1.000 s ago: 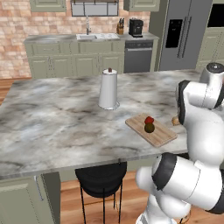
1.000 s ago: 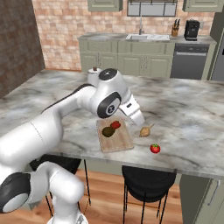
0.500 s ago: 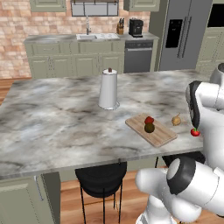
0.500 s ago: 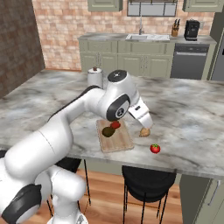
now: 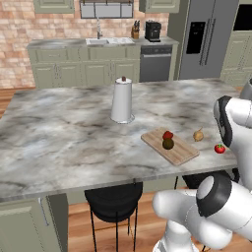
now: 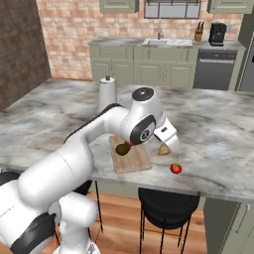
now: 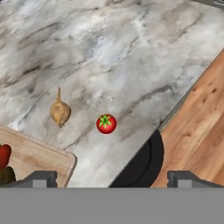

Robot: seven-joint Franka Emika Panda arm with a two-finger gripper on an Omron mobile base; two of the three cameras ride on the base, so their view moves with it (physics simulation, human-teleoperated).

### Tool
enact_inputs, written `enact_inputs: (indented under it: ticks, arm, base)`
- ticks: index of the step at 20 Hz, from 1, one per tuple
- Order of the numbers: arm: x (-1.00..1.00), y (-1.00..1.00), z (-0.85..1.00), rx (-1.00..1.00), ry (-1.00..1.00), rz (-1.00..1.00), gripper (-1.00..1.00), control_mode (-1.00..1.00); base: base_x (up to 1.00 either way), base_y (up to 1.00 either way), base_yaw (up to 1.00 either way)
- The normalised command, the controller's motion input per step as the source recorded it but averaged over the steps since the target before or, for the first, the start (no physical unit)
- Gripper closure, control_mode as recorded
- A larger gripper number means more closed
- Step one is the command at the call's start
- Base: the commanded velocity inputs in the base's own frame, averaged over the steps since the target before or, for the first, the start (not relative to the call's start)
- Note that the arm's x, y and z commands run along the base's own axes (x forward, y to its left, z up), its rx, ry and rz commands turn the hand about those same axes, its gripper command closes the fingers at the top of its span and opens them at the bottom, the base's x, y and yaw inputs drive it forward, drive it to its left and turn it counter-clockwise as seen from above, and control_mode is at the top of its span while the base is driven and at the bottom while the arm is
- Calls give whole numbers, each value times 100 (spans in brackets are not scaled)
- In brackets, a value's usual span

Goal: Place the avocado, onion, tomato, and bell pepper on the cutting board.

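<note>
The end effector (image 7: 109, 177) is hovering released, empty, over the marble counter (image 7: 131, 52). The small round red tomato (image 7: 106, 124) is sitting near the edge; a clumsy nudge risks rolling it off. The tan pointed onion (image 7: 60, 112) is waiting beside the light wooden cutting board (image 7: 39, 159).

Counter (image 5: 64, 142), grey-veined marble island top; paper towel roll (image 5: 121, 100), white, upright on its holder near the middle; two black round stools (image 5: 113, 202) tucked under the near edge; wood floor (image 7: 197, 131); back wall: sink (image 5: 102, 41), knife block (image 5: 135, 33), black coffee maker (image 5: 153, 31), dishwasher (image 5: 155, 63), steel refrigerator (image 5: 203, 39); brick backsplash.
</note>
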Motion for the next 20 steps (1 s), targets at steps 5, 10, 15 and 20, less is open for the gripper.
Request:
enact_inputs:
  ticks: [5, 10, 15, 20]
  arm:
    - [0, -11, -26, 0, 3, 7, -100, -100]
    - [3, -1, -18, 0, 0, 10, -100, -100]
    - [12, -1, -23, 0, 1, 11, -100, -100]
    - [9, -8, -26, 0, 2, 8, -100, -100]
  base:
    - [0, 0, 0]
    - [0, 0, 0]
    - [0, 0, 0]
    - [0, 0, 0]
